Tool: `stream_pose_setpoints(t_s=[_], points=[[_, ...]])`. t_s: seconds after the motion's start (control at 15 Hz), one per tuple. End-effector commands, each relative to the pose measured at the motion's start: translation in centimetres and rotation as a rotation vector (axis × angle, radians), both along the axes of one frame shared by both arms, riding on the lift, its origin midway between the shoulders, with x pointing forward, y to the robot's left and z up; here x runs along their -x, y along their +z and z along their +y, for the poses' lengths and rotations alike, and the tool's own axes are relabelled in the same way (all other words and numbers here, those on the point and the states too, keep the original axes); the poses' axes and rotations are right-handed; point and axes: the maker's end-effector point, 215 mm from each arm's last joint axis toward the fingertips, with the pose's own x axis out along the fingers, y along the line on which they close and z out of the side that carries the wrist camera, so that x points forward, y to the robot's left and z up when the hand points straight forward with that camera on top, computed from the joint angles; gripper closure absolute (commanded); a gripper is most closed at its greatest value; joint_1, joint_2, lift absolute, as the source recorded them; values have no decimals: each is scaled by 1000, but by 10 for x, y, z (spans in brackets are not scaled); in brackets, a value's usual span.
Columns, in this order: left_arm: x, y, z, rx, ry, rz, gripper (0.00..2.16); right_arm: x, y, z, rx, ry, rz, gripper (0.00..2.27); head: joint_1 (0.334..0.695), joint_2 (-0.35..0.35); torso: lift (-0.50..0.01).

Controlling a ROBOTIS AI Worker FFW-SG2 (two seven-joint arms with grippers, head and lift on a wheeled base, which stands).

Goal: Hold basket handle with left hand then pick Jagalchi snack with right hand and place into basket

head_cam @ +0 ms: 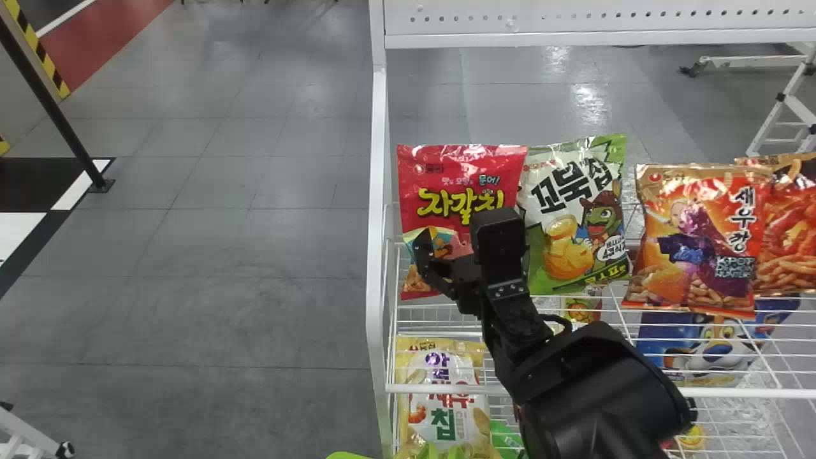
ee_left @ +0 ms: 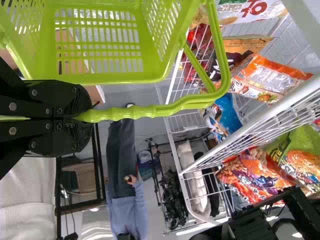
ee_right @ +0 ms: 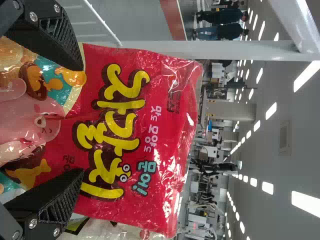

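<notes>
Right tool (head_cam: pixel 460 237) spread, right at Jagalchi bag (head_cam: pixel 459 172), contact unclear; bag upright on rack (head_cam: pixel 377 191), just beside green bag (head_cam: pixel 542 261); left tool (ee_left: pixel 75 118) pinching handle (ee_left: pixel 150 111) of basket (ee_left: pixel 110 78).

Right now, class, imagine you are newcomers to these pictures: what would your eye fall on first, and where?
The bright red Jagalchi snack stands out, leftmost in the row on the white rack, with the open right gripper at it. Next comes the lime-green basket, its handle clamped in the left gripper.
</notes>
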Motion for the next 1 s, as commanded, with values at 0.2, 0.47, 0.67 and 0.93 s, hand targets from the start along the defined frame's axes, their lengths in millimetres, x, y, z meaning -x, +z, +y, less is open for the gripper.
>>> stream_pose_setpoints(t_s=[0.2, 0.47, 0.67, 0.93], points=[[-4, -5, 4, 3, 10, 8, 1868, -4, -9, 6, 4, 12, 38, 1706, 695, 43, -10], [-5, -7, 5, 4, 14, 13, 1868, 0, -5, 13, 1, 27, 32, 2003, 695, 58, -10], [-5, -7, 5, 6, 15, 13, 1868, 17, 5, 16, -28, 37, 13, 2007, 695, 64, -10], [-4, -6, 1, 11, 11, 14, 1868, 46, 16, -1, -18, 32, 10, 2007, 695, 65, -10]])
